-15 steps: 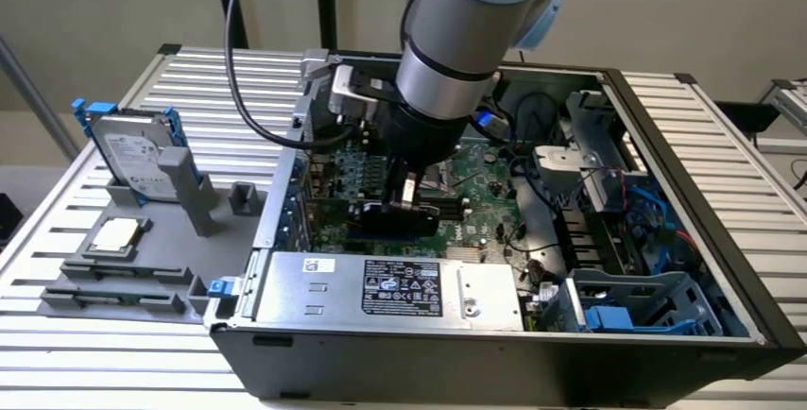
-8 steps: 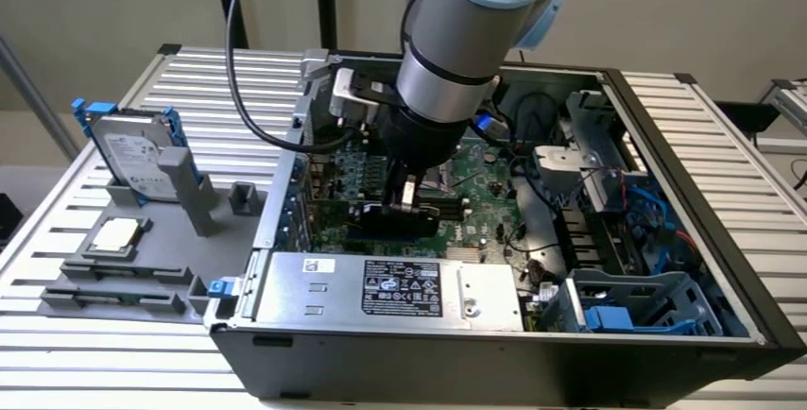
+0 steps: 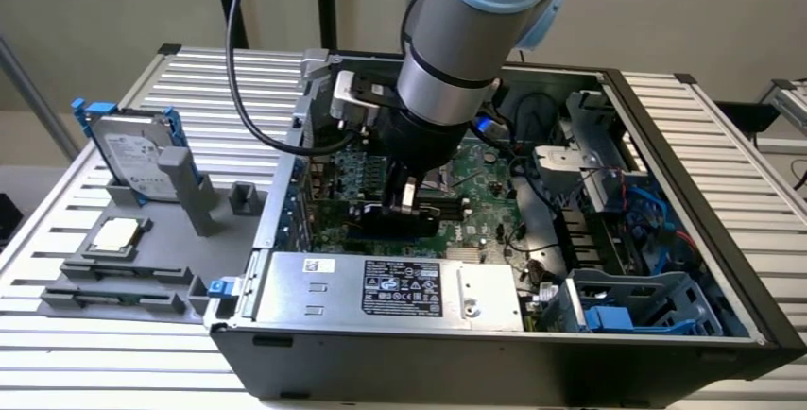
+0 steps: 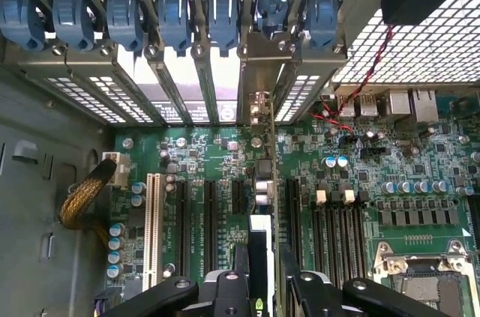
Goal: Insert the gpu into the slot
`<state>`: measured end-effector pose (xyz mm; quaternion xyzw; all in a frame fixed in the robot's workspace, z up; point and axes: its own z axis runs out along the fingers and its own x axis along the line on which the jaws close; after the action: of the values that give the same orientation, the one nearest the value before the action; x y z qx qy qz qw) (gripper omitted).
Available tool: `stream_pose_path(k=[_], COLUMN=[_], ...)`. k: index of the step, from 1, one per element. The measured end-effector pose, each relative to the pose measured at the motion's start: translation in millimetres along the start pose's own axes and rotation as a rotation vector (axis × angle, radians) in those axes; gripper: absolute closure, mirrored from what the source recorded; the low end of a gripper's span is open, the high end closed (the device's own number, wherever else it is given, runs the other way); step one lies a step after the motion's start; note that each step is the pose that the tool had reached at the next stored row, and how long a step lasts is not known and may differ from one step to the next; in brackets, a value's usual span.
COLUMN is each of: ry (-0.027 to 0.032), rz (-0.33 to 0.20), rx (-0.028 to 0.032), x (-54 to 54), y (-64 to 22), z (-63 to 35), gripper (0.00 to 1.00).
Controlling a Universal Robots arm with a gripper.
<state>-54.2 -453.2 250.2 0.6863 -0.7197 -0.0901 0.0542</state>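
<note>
The gpu (image 4: 262, 182) stands edge-on on the green motherboard (image 4: 202, 152), and its metal bracket (image 4: 259, 70) sits in the rear row of card openings. In the exterior view the gpu (image 3: 391, 223) is a black card upright inside the open case, just under my gripper (image 3: 406, 204). My gripper (image 4: 262, 276) is closed on the gpu. Its black fingers (image 4: 225, 287) stand on either side of the card's near end. The slot is hidden beneath the card.
Black expansion slots and a white slot (image 4: 154, 227) lie beside the card, and the silver processor socket (image 4: 424, 272) is further off. Blue latches (image 4: 172, 17) line the case wall. The power supply (image 3: 391, 287) fills the case front. On a fixture outside stands a hard drive (image 3: 132, 155).
</note>
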Motion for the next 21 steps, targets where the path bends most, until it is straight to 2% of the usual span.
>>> stream_pose_path(k=[5, 9, 21], ry=[0.0006, 0.0007, 0.0024], rz=[-0.001, 0.0, -0.005], rx=[-0.0006, -0.0015, -0.0128], x=[-1.7, -2.4, -3.8], y=[1.4, 1.8, 1.2], z=[-6.8, -8.4, -7.5], gripper=[0.74, 0.74, 0.74])
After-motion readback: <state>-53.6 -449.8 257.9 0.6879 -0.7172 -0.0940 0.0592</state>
